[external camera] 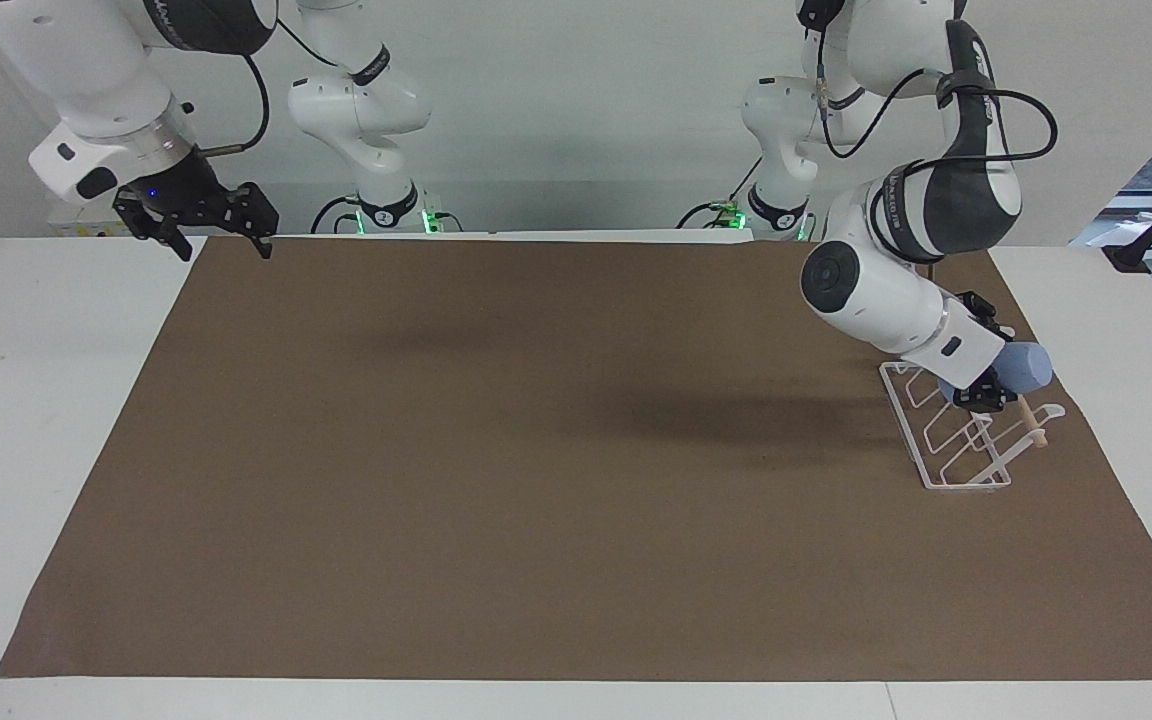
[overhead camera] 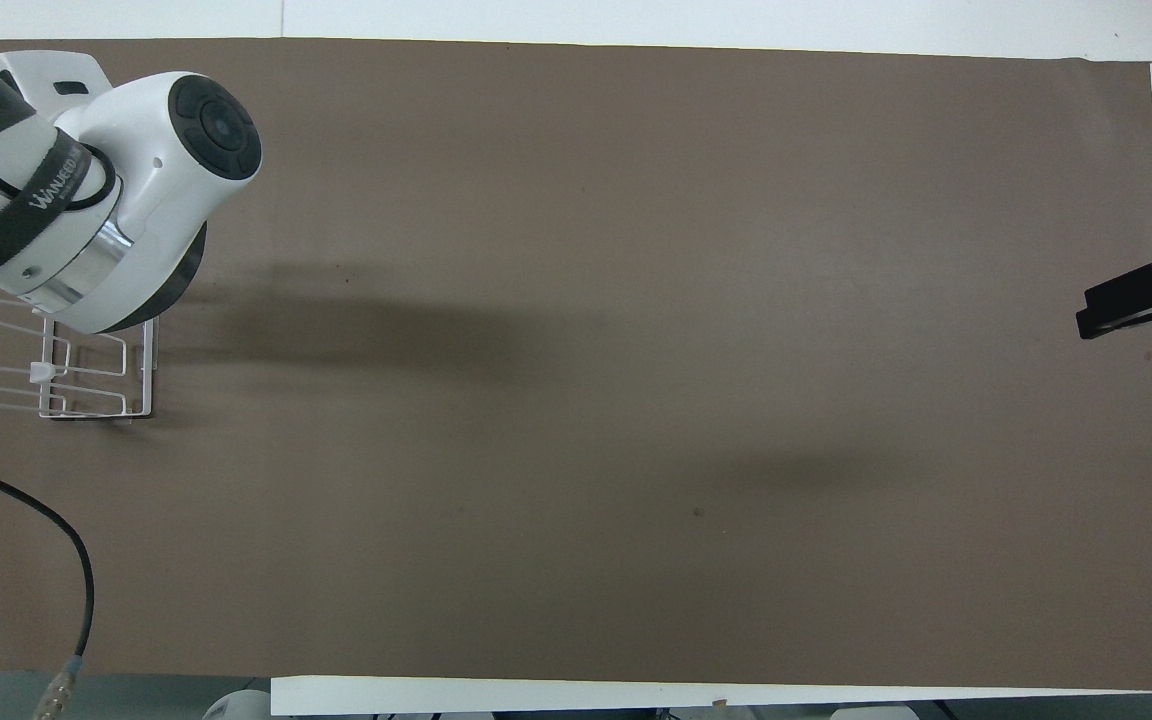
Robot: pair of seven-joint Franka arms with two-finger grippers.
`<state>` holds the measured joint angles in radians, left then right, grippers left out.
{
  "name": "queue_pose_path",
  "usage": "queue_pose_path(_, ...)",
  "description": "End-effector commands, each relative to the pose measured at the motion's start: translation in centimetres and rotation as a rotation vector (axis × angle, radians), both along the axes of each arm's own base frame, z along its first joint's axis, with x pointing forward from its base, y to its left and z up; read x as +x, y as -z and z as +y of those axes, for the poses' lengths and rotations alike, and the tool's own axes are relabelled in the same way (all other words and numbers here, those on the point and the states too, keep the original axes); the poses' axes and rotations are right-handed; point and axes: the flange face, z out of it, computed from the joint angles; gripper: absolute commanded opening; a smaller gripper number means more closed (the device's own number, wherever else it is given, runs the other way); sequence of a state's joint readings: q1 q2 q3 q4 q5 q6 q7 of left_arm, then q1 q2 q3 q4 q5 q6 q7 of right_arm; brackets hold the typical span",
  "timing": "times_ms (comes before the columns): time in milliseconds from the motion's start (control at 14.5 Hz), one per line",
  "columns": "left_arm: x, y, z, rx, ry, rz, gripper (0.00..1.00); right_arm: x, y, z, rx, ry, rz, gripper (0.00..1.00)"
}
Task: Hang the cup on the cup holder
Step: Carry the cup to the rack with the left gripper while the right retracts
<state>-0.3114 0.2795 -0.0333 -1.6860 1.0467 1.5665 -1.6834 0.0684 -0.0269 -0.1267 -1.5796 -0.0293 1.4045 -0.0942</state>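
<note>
facing view: light-blue cup (external camera: 1028, 366), tilted

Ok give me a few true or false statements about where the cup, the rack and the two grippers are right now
1. The left gripper holds the cup over the rack. True.
2. The cup stands upright on the brown mat. False: it is off the mat, tilted, in the left gripper.
3. The right gripper is over the mat's edge at the right arm's end, holding nothing. True.
4. The rack sits at the right arm's end of the table. False: it is at the left arm's end.
5. A second cup already hangs on the rack. False: only one cup is in view.
</note>
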Motion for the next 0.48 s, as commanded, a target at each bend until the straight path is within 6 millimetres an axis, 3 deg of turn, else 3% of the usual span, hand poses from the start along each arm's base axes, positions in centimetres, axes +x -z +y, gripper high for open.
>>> queue_pose_path(0, -0.1, -0.7, 0.4, 0.069, 0.02, -0.003, 0.0, -0.2, -1.9, -0.6, -0.012, -0.009, 0.005, 0.99)
queue_pose_path(69, 0.0, -0.3, 0.4, 0.074, 0.02, 0.001, 0.0, -0.2, -2.0, -0.1, -0.012, -0.018, -0.001, 0.99)
queue_pose_path(206, 1.1, 3.4, 0.6, 0.152, 0.035, 0.043, 0.0, -0.1, -2.0, 0.8, -0.016, -0.033, -0.001, 0.99)
queue_pose_path(412, 1.3, 3.8, 0.6, 0.174, 0.037, 0.048, 0.0, -0.3, -2.1, 0.8, -0.025, -0.033, -0.002, 0.99)
